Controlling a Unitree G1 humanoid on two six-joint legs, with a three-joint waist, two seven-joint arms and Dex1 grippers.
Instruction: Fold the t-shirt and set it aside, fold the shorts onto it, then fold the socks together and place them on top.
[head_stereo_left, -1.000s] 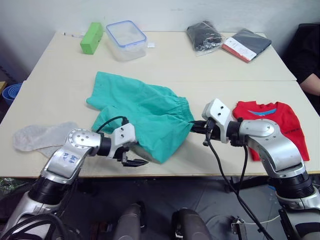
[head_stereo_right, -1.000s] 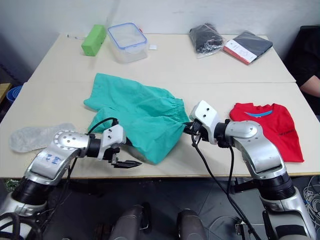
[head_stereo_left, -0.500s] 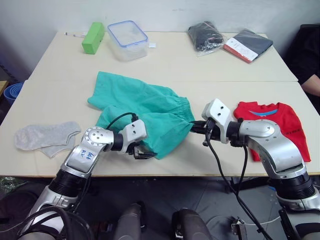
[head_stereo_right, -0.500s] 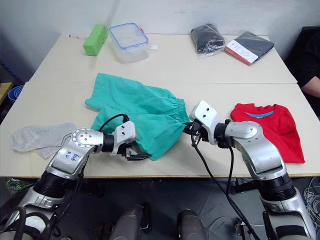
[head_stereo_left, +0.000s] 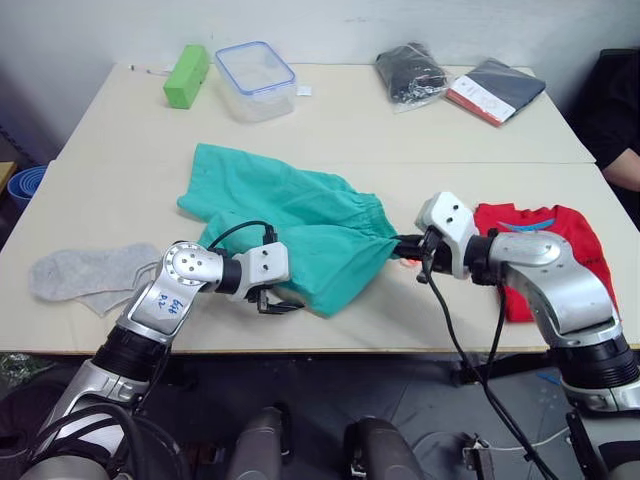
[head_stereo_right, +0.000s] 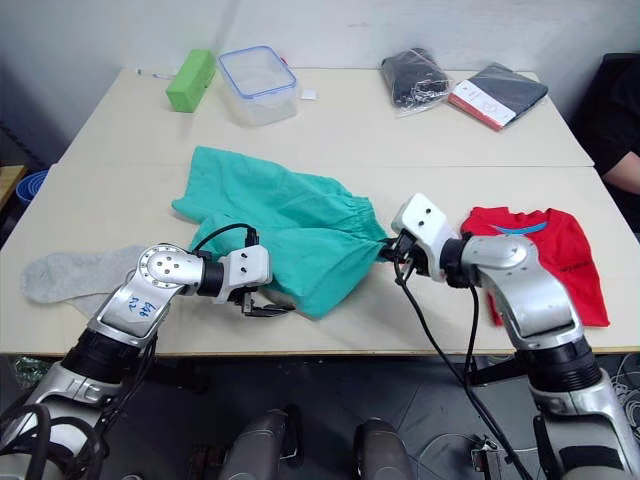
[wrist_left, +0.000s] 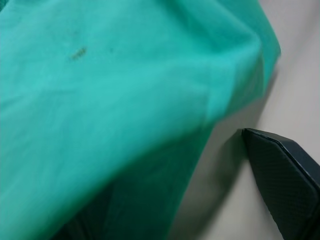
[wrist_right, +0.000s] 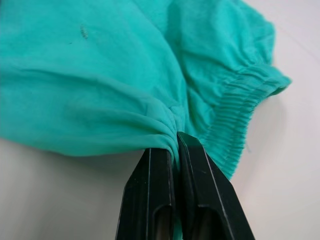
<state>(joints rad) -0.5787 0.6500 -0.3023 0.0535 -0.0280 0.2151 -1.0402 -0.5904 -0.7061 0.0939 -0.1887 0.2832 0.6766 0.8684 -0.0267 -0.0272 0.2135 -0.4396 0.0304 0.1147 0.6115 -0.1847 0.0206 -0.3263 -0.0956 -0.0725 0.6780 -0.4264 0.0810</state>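
Clamped tight on a gathered pinch of teal cloth beside the elastic waistband, the right gripper (wrist_right: 175, 150) has its two black fingers pressed together with the fabric bunched between them; the left gripper (head_stereo_left: 280, 303) sits at the shorts' front corner with one finger (wrist_left: 282, 187) lying bare on the tabletop and the other hidden under the cloth, its jaws open and holding nothing. Taking the shorts (head_stereo_left: 290, 225) as the landmark, the pale table (head_stereo_left: 350, 130) lies beneath them and stretches well beyond on every side. They lie crumpled in the middle of it, one leg reaching toward the far left, the waistband end turned toward the right gripper. Just beyond that gripper, on the right of the shorts, the red t-shirt (head_stereo_left: 560, 240) lies folded, partly behind the right arm. Far from the shorts at the back of the table are a clear lidded container (head_stereo_left: 252, 78) with a blue rim, a dark flat package (head_stereo_left: 497, 88) with a red edge, a black bagged bundle (head_stereo_left: 408, 72) and a green block (head_stereo_left: 185, 74). Left of the shorts, near the front edge, the grey socks (head_stereo_left: 85, 275) lie overlapping, apart from the teal cloth.
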